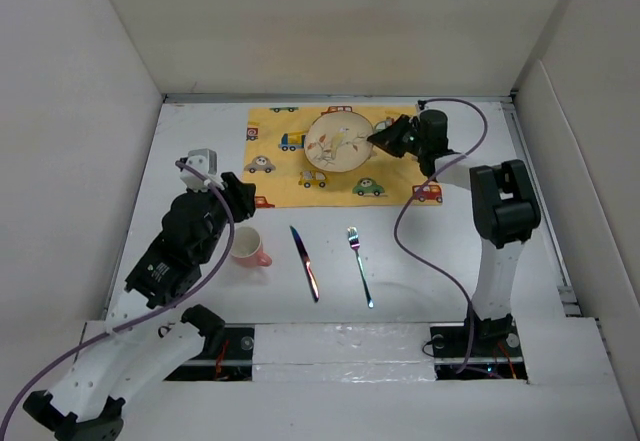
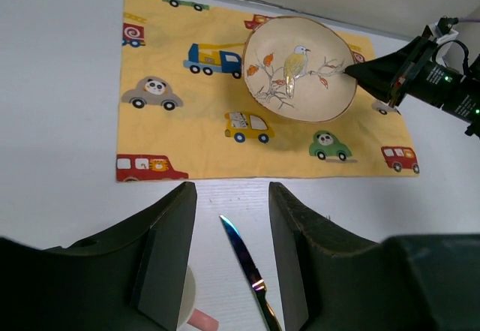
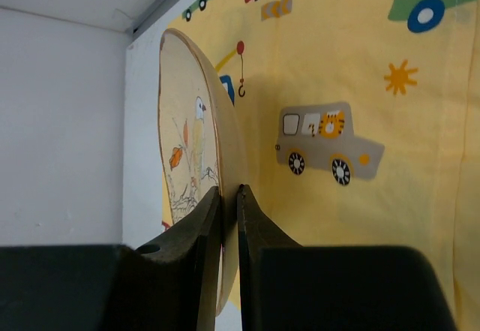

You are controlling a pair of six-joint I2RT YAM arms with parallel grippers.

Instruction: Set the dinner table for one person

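Right end effector (image 3: 225,193) pinching plate (image 1: 335,141) rim over yellow mat (image 1: 275,179); left end effector (image 2: 232,188) open.

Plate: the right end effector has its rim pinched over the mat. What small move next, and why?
Probably lower the plate flat onto the mat before letting go. The right end effector is shut on its rim, the plate is over the mat, and the shadow beneath it suggests it is not resting flat yet.

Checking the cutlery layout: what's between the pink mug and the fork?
A knife lies between the pink mug and the fork, apart from both, on the white dinner table. The top external view shows it.
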